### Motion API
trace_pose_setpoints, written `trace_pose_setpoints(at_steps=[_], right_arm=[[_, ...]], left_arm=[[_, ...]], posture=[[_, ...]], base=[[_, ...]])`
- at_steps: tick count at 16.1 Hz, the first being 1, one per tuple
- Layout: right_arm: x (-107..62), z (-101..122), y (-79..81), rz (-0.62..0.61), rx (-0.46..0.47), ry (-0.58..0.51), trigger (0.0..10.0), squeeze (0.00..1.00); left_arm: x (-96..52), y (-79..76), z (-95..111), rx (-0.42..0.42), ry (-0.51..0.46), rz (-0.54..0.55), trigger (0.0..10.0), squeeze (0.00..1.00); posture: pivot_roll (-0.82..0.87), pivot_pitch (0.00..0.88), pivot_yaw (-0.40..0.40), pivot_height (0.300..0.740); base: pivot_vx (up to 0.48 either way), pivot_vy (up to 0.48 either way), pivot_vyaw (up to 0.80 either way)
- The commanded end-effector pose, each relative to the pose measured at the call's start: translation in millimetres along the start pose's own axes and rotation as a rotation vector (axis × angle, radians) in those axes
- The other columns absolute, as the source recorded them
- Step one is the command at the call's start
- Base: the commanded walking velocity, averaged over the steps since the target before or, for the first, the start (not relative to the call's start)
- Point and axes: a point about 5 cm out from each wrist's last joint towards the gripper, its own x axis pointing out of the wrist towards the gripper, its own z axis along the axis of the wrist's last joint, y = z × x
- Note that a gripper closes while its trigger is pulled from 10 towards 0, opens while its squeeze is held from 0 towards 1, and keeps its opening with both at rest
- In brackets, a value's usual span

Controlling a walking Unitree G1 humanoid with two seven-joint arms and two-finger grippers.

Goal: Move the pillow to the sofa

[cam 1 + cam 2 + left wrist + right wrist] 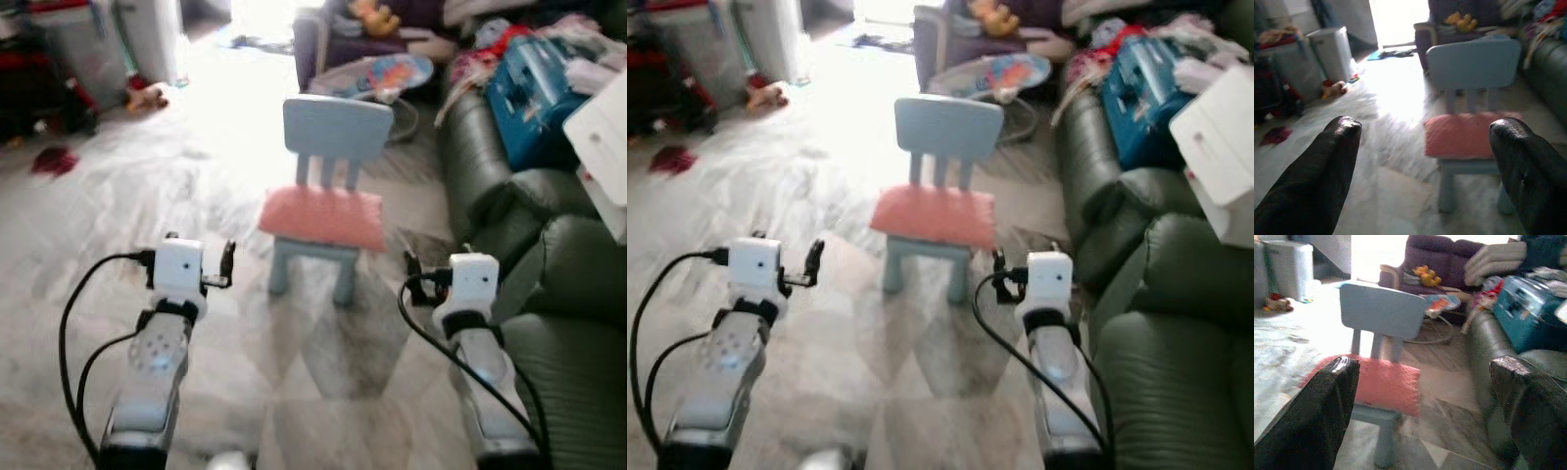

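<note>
Left eye view: a pink pillow (323,215) lay flat on the seat of a small light-blue chair (336,132) standing on the pale floor (147,186). Both silver arms reached forward, short of the chair. The left claw (201,262) sat left of the chair's front legs, the right claw (431,264) well to the right of them; the fingers appeared small and blurred here, so their spread was hard to judge. A dark green sofa (509,235) ran along the right edge (partly cut off), with a blue case (534,93) on it.

Right eye view: the same layout, the pillow clear of both claws.

Left wrist view: the left claw's two black fingers (1317,181) stood wide apart, holding nothing; the pillow and chair appeared between them, farther off.

Right wrist view: the right claw's fingers (1317,416) were likewise spread and empty. One finger overlapped the pillow's near corner in the frame, while the sofa lay beside the other.
</note>
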Motion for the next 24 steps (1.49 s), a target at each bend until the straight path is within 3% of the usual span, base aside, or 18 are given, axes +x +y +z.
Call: trace_pose_setpoints(at_steps=[1,3,6,15,20,24], right_arm=[[-3.3,-0.1,-11.1,-0.027,-0.004,0.015,10.0,0.00],[-7.2,2.9,-11.5,-0.033,0.048,0.027,10.0,0.00],[-10.8,4.6,-10.8,-0.029,0.056,0.025,10.0,0.00],[-8.4,6.9,-13.3,-0.031,0.064,0.040,10.0,0.00],[-3.3,6.0,-10.7,-0.016,0.067,0.045,10.0,0.00],[-2.5,5.7,-11.8,-0.015,0.063,0.044,10.0,0.00]], left_arm=[[-1.2,-8.8,4.0,-0.014,-0.008,-0.025,10.0,0.00],[-10.0,-10.5,-0.7,-0.019,0.021,-0.008,10.0,0.00],[-20.2,-11.1,-4.4,-0.026,0.047,0.004,10.0,0.00],[-14.5,-1.5,0.8,-0.002,0.066,0.031,10.0,0.00],[-12.1,6.4,0.7,-0.008,0.084,0.068,10.0,0.00],[-9.9,-0.6,5.8,-0.025,0.057,0.037,10.0,0.00]], posture=[[0.03,0.000,-0.046,0.740],[0.02,0.000,-0.054,0.740],[0.03,0.000,-0.056,0.740],[0.05,0.000,-0.046,0.740],[0.06,0.000,-0.055,0.740],[0.06,0.000,-0.056,0.740]], base=[[0.480,0.000,0.00],[0.480,0.000,0.00],[0.480,0.000,0.00],[0.463,0.000,0.00],[0.358,0.313,0.00],[0.291,0.381,0.00]])
